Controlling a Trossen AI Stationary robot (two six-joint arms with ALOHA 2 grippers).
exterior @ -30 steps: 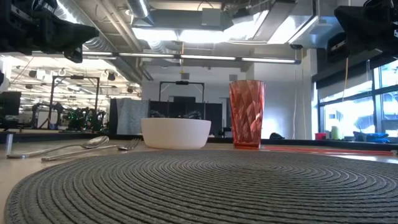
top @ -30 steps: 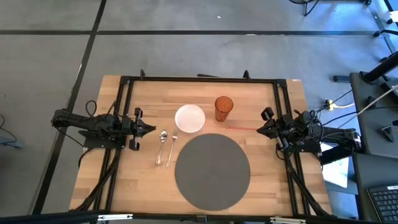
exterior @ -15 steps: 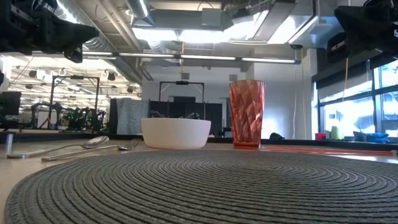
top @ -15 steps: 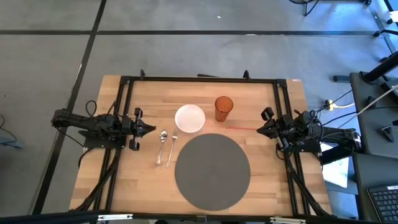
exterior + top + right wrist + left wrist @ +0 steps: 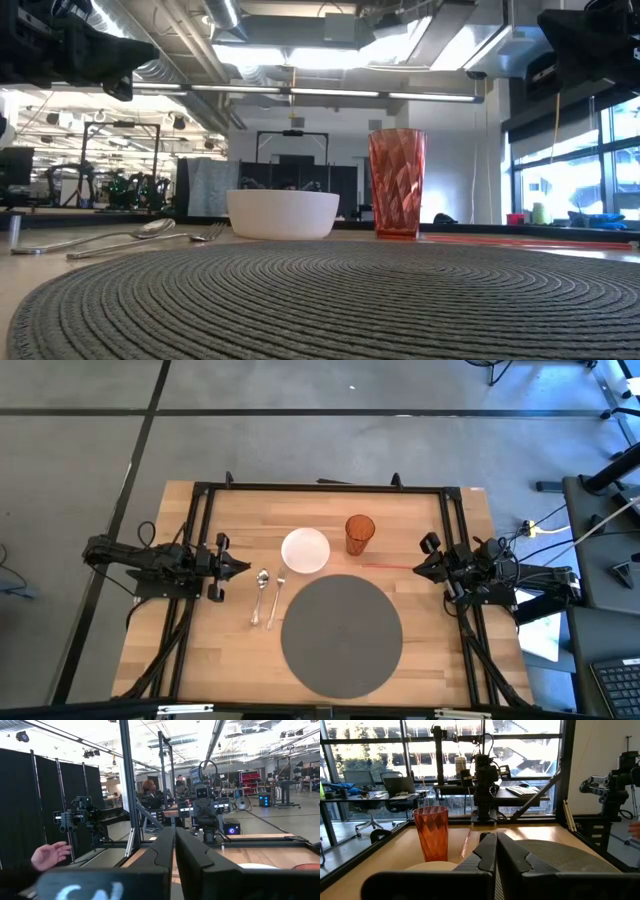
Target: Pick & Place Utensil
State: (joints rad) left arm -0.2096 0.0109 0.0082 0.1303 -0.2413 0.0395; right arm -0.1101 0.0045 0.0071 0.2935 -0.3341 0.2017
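High view: round grey placemat (image 5: 341,635) as landmark. Spoon (image 5: 260,592) and fork (image 5: 275,599) flat on bare wood just left of placemat, side by side, handles toward near edge. White bowl (image 5: 305,550) and orange cup (image 5: 360,532) beyond placemat's far rim. Left gripper (image 5: 240,567) parked left of the utensils, fingers pressed together, holding nothing; right gripper (image 5: 420,569) parked off placemat's right side, likewise closed and empty.

Handling, judged: thin, stiff, light, slick metal; best pinched mid-handle, across the width.

Low view: shows bowl depth and cup height; hides the utensils' layout. Both wrist views: a person's hand (image 5: 51,854) beyond the table.
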